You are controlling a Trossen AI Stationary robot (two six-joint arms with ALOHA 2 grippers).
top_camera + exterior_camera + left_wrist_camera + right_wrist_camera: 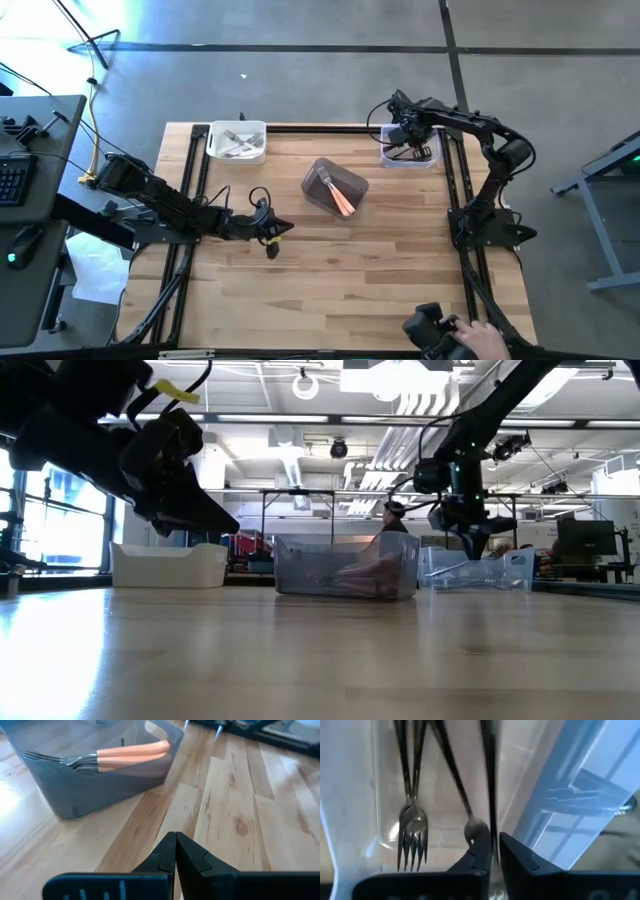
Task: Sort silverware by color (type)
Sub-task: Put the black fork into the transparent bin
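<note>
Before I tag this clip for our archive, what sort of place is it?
Probably a robotics lab or workshop: a wooden table with mounted arms, a concrete floor, and workbenches under ceiling strip lights behind.

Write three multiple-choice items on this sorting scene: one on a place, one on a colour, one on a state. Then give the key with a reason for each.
1. Where is the right gripper?
A. over the clear tub at the table's far right
B. over the white tub
C. beside the left gripper

2. What colour are the handles of the forks in the grey tub?
A. white
B. orange-salmon
C. green

3. How is the left gripper?
A. wide open
B. shut on a fork
C. shut, holding nothing

Key: 1 A, the high view shows it above that tub. 2 B, the left wrist view shows orange-salmon handles. 3 C, its fingertips meet over bare wood with nothing between.
</note>
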